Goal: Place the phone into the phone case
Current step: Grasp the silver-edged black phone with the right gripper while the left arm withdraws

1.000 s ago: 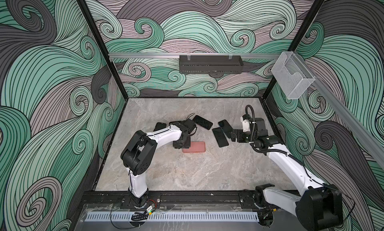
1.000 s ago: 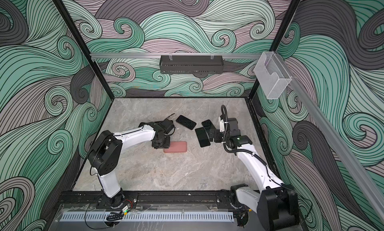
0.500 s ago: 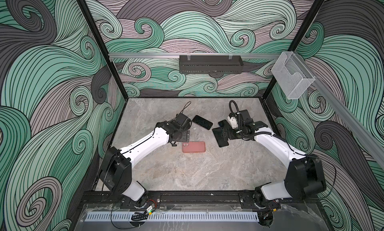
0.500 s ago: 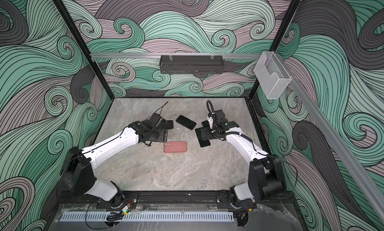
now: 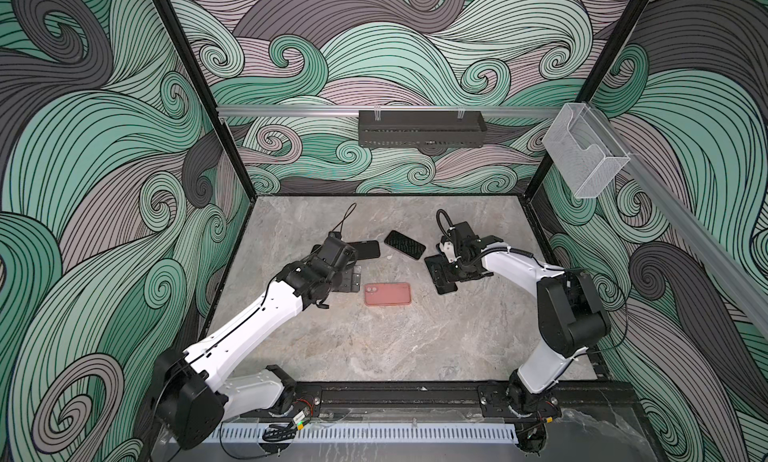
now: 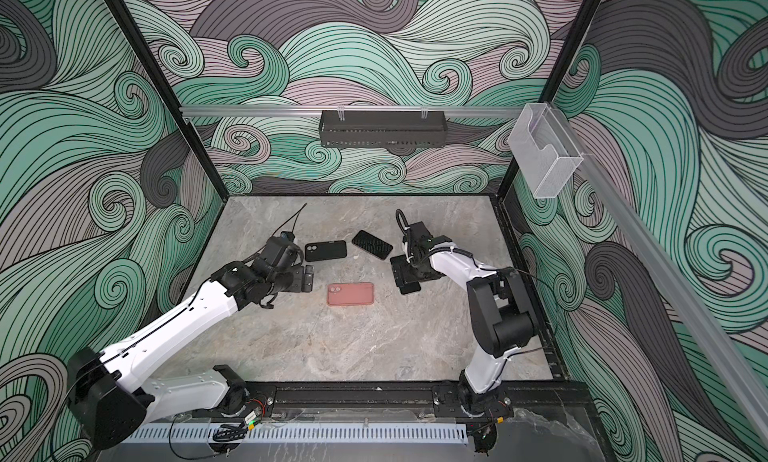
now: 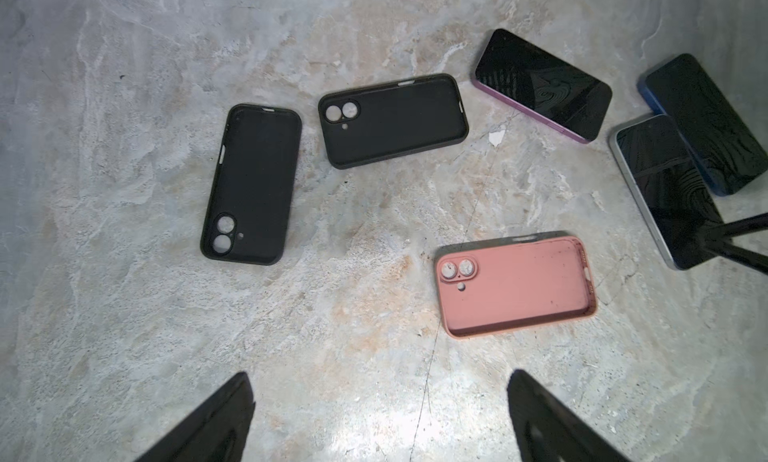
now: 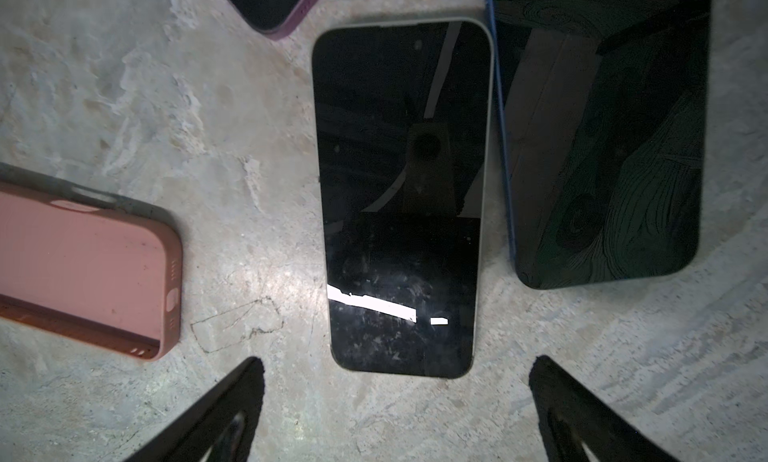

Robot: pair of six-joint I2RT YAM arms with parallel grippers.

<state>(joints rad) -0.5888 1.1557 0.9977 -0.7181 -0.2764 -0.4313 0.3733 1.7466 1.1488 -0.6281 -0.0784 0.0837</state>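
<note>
The right claw [image 8: 397,359], wide open and empty, hung over the silver-edged black-glass phone [image 8: 401,190] for pickup; the left claw [image 7: 380,373] likewise gaped empty.

We seem to be looking into a robotics lab test cell: wave-printed panels [image 5: 415,44] wall in a marbled counter [image 5: 374,348], and two white robot arms [image 5: 257,314] are bolted to its black front rail [image 5: 395,393], loose cabling [image 5: 282,433] below.

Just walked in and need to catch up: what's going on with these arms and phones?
Two robot arms are set to put a phone into a case; neither holds anything. The right hand hangs open over the silver-edged phone, lying screen up on the table. The left hand hangs open near the empty pink case. No phone is cased yet.
</note>
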